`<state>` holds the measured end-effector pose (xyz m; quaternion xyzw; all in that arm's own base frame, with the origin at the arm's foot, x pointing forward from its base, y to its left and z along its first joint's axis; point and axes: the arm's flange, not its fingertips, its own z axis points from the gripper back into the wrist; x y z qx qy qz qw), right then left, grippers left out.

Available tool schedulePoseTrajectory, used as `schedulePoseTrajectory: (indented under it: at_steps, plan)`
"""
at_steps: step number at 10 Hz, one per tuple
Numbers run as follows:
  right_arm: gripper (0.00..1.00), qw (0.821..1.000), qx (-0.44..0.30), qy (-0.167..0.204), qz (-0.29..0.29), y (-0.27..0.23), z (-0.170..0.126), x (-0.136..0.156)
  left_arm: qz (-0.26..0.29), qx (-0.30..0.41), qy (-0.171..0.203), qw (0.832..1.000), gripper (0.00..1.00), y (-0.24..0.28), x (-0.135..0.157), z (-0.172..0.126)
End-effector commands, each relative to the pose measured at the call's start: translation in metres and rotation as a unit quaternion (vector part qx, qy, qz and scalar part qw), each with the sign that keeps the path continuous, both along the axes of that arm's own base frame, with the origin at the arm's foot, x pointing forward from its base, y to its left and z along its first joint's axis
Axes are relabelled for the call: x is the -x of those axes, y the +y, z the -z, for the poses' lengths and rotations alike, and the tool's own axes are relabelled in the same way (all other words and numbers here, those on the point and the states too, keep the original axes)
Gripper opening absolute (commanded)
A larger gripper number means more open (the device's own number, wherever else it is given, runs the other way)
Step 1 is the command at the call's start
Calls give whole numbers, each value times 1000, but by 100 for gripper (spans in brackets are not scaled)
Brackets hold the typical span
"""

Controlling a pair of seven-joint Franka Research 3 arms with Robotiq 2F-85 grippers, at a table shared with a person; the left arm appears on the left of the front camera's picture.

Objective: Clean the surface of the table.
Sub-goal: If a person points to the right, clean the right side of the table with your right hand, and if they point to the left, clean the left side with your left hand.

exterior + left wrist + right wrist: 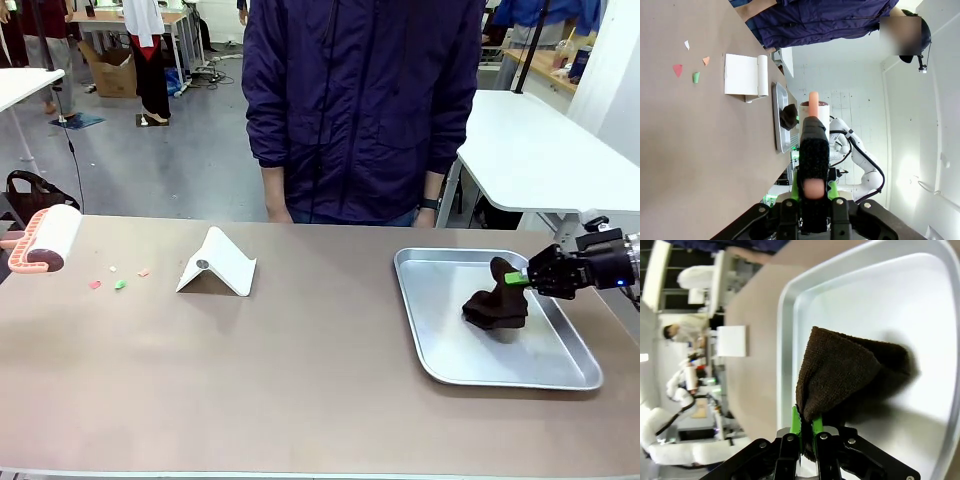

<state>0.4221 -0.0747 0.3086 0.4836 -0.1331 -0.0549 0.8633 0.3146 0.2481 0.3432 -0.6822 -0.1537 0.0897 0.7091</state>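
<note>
- Front: the right gripper [522, 277] pinches a brown cloth [497, 305] over the tray [430, 370]; scraps [120, 284] lie far left on the table [300, 380], near the roller [50, 238].
- Left wrist: the left gripper [813, 192] is clamped on the roller's handle.
- Right wrist: the cloth is nipped by one corner, so it should be lifted slowly, clear of the tray rim.

Both of the robot's grippers are clamping down, one at each side.

The left gripper [813, 189] is aiming out horizontally, its green-padded fingers [796, 189] pinching the black handle of a lint roller [813, 150] from both sides. The right gripper [517, 278] is reaching in from the right edge with its wrist low and roughly level and its fingertips pointing toward the middle. Its jaws are squeezing almost together on a fold of cloth [840, 375] and holding that corner raised. The white right arm [862, 162] is bending at the elbow farther back.
</note>
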Motion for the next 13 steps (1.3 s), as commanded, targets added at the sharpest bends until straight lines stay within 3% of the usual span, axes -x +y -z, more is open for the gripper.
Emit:
schedulePoseTrajectory:
  at_steps: [1,4,5,6,8,13]
  plan:
    - [10,999,-42,-17,-2,-9,-8,9,3,1,-1,1000,0,-2,3,-2]
    - [10,990,-129,-42,-30,-22,-39,39,3,1,-1,1000,0,-2,3,-2]
    - [10,984,-172,-11,-45,-29,-48,51,3,1,-1,1000,0,-2,3,-2]
    - [10,979,-196,-2,-49,-34,-54,61,3,1,-1,1000,0,-2,3,-2]
    - [10,981,-191,5,-27,-33,-61,73,3,1,-1,1000,0,-2,3,-2]
    - [10,981,-192,-9,-37,-34,-52,67,3,1,-1,1000,0,-2,3,-2]
